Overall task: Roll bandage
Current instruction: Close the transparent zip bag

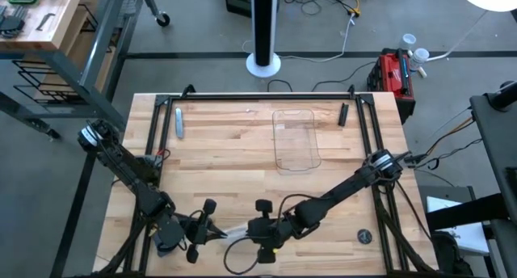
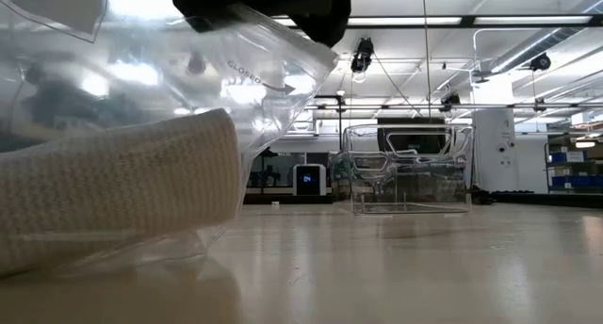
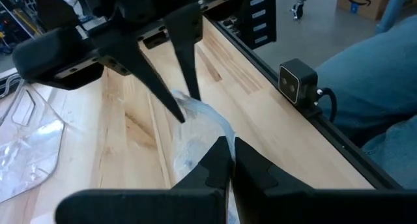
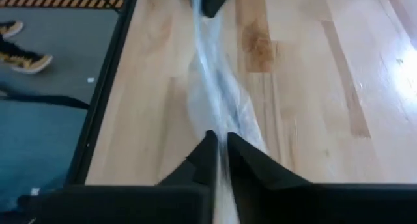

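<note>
The bandage (image 2: 113, 192), a whitish woven roll, hangs just over the table near its front edge, inside a wrinkly clear plastic wrapper (image 1: 234, 230). The wrapper stretches between my two grippers. My left gripper (image 1: 203, 229) is shut on the wrapper's left end, and my right gripper (image 1: 257, 229) is shut on its right end. In the left wrist view my own fingers (image 3: 228, 160) close on the plastic, with the right gripper (image 3: 177, 94) beyond them. The right wrist view shows my right gripper (image 4: 219, 152) on the wrapper (image 4: 218, 87). My left gripper pinches the wrapper's left end (image 3: 207, 136) between its two fingers, coming nearly level from the table's left. The plastic runs on toward the other gripper. My right gripper pinches the wrapper's right end (image 4: 220, 123) between its two fingers, coming low from the table's right, and the plastic hangs as a broad bag between the two holds.
A clear rectangular tray (image 1: 295, 139) stands at the table's far middle. A small blue-grey object (image 1: 178, 122) lies far left, a dark one (image 1: 343, 114) far right, a round black disc (image 1: 365, 237) near right. A person's legs (image 3: 384, 87) are beside the table's front edge.
</note>
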Available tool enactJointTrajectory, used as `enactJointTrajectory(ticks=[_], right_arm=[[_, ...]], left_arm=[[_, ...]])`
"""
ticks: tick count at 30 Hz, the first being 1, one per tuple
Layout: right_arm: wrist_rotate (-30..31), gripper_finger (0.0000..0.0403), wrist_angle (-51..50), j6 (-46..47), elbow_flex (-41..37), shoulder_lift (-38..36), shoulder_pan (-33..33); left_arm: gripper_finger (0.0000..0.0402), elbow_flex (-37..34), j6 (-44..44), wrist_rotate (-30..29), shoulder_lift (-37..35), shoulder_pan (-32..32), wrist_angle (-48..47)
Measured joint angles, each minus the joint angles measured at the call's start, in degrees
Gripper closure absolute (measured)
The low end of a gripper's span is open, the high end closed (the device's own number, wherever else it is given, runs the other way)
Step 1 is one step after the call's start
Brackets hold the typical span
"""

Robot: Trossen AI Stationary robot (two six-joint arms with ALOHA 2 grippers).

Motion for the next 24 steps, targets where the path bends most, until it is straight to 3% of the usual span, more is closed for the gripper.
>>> enactJointTrajectory(ticks=[2, 16, 21, 24], right_arm=[[-0.6, 0.0393, 0.0, -1.2, 0.0, 0.0, 0.5], [-3.3, 0.0356, -4.1, 0.6, 0.0, 0.0, 1.3], [-2.8, 0.0395, -4.6, 1.5, 0.0, 0.0, 1.4], [-1.6, 0.0371, -4.6, 3.5, 0.0, 0.0, 1.6]], left_arm=[[0.0401, 0.0, -0.3, -0.1, 0.0, 0.0, 0.0], [0.0401, 0.0, -1.6, 0.3, 0.0, -0.8, -3.1], [0.0401, 0.0, -1.6, 0.3, 0.0, -0.9, -3.2], [0.0401, 0.0, -1.6, 0.3, 0.0, -0.9, -3.5]])
